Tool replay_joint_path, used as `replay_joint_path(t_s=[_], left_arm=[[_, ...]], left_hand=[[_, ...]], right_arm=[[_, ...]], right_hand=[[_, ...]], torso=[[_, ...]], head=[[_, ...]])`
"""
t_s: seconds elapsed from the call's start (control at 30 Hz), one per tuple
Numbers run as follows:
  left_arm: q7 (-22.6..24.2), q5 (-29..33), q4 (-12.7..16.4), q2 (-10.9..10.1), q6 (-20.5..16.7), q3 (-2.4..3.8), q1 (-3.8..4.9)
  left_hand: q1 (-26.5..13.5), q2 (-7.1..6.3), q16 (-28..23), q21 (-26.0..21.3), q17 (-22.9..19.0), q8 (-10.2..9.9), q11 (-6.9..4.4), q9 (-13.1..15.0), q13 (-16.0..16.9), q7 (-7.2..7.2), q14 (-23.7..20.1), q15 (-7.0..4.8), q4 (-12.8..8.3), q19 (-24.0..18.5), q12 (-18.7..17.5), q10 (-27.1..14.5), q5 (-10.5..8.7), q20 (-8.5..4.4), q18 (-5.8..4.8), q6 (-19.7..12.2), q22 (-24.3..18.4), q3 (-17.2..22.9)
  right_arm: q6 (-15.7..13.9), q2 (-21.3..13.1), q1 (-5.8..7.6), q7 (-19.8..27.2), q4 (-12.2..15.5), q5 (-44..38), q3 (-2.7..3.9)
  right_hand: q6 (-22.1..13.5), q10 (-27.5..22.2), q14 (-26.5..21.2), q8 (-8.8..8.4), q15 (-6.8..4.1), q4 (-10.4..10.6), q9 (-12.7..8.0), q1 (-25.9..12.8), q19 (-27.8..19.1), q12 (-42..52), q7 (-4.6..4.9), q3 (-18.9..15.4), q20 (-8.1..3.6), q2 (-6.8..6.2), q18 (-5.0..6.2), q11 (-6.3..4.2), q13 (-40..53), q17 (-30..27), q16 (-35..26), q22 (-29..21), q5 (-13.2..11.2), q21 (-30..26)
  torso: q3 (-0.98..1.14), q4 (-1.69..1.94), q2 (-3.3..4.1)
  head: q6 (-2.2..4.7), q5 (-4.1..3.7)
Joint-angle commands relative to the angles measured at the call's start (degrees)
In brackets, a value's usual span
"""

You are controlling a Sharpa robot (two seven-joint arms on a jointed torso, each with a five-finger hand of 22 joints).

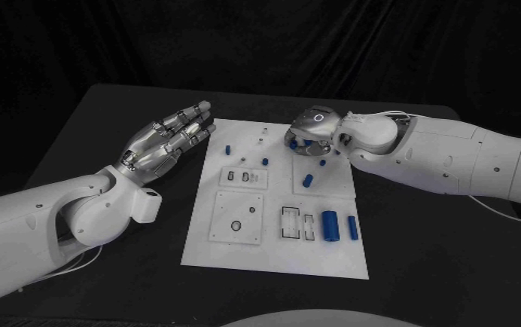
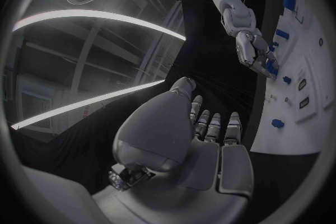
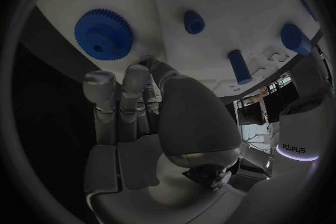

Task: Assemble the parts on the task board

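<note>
Task board [image 1: 277, 255] lies mid-counter, long axis running near edge to far edge | right hand [image 1: 309, 132] hangs over its far right corner, fingers curled just beside a blue gear [image 3: 103, 33], grasp cannot tell | "sharpa" legible on right wrist | left hand [image 1: 169, 142] released, fingers straight, beside the board's left edge.

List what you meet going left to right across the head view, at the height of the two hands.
Left hand → task board → right hand
</note>
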Motion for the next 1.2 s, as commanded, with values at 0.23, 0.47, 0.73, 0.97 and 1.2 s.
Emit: replay_joint_path(t_s=[0.23, 0.47, 0.73, 0.97, 1.2], left_arm=[[-0.1, -0.2, -0.35, 0.26, 1.42, 0.05, 0.13], [-0.4, -0.2, -0.47, -0.17, 1.38, 0.05, 0.12], [-0.82, -0.2, -0.49, -0.37, 1.21, 0.05, 0.12], [-1.16, -0.2, -0.48, 0.06, 1.58, 0.04, 0.12], [-1.18, -0.2, -0.71, 0.21, 1.64, 0.04, 0.12]], left_hand=[[0.78, 0.26, 0.52, 0.24, 0.14, 0.4, 0.48, 0.08, 0.08, 0.39, 0.09, 0.44, -0.29, -0.11, 0.57, 0.0, -0.02, 0.54, 0.67, 0.28, 0.07, 1.0], [0.79, 0.18, 0.84, 0.26, 0.23, 0.53, 0.65, 0.1, 0.14, 0.53, 0.31, 0.61, -0.47, -0.06, 1.01, 0.09, -0.08, 0.63, 0.68, 0.43, 0.09, 1.52], [0.7, -0.02, 1.05, 0.29, 0.29, 0.71, 0.8, 0.15, 0.2, 0.64, 0.47, 0.7, -0.59, 0.01, 1.49, 0.23, -0.09, 0.72, 0.68, 0.74, 0.11, 1.87], [0.59, -0.21, 1.11, 0.29, 0.3, 0.75, 1.0, 0.14, 0.22, 0.8, 0.5, 0.81, -0.63, 0.02, 1.7, 0.29, -0.12, 0.81, 0.67, 0.75, 0.11, 2.04], [0.56, -0.25, 1.08, 0.25, 0.28, 0.74, 1.06, 0.13, 0.22, 0.84, 0.48, 0.85, -0.64, -0.04, 1.73, 0.3, -0.13, 0.84, 0.67, 0.64, 0.09, 2.11]], right_arm=[[-3.17, 0.12, -1.21, 2.54, -1.08, -0.06, -0.27], [-4.36, -0.64, -0.49, 2.51, 0.21, 2.41, -0.27], [-4.02, -0.83, 3.77, 1.86, 2.35, 2.96, -0.27], [-2.77, 1.34, 6.05, 2.07, 0.59, 3.05, -0.27], [-1.73, 4.67, 6.0, 2.66, -3.54, 3.68, -0.26]], right_hand=[[4.3, 5.17, -0.17, 3.1, -0.65, -1.3, 4.2, 1.81, -0.29, 1.84, 2.12, 2.8, -0.41, 0.57, -1.22, -1.15, 0.41, 1.53, 1.22, 2.8, 1.39, 1.91], [4.43, 5.9, -0.1, 3.38, -0.48, -1.53, 5.26, 1.93, -0.28, 1.71, 2.76, 3.25, -0.39, 0.26, -1.37, -0.69, 0.28, 2.31, 1.72, 3.67, 1.14, 2.43], [4.4, 6.17, -0.02, 3.43, -0.36, -1.44, 5.82, 1.73, -0.2, 1.48, 2.85, 3.38, -0.27, -0.02, -1.53, -0.66, 0.15, 3.25, 2.33, 4.58, 0.49, 3.0], [3.7, 5.94, -0.55, 3.03, -0.25, -1.27, 6.44, 1.59, -0.57, 0.74, 2.75, 3.87, -0.09, -0.19, -1.6, -0.72, -0.19, 3.19, 2.11, 5.17, 0.01, 3.21], [3.22, 5.83, -0.55, 2.7, -0.22, -1.2, 6.65, 1.54, -0.54, 0.4, 2.78, 4.15, -0.05, -0.22, -1.71, -0.69, -0.34, 3.94, 2.6, 5.95, -0.1, 3.68]], torso=[[-0.17, 0.06, -0.31], [-0.27, 0.04, -0.37], [-0.32, -0.11, -0.49], [-0.4, 0.05, -0.43], [-0.63, 0.32, -0.24]], head=[[-0.52, 0.45], [-0.27, 0.84], [-0.23, 1.28], [-0.66, 1.22], [-0.87, 1.26]])
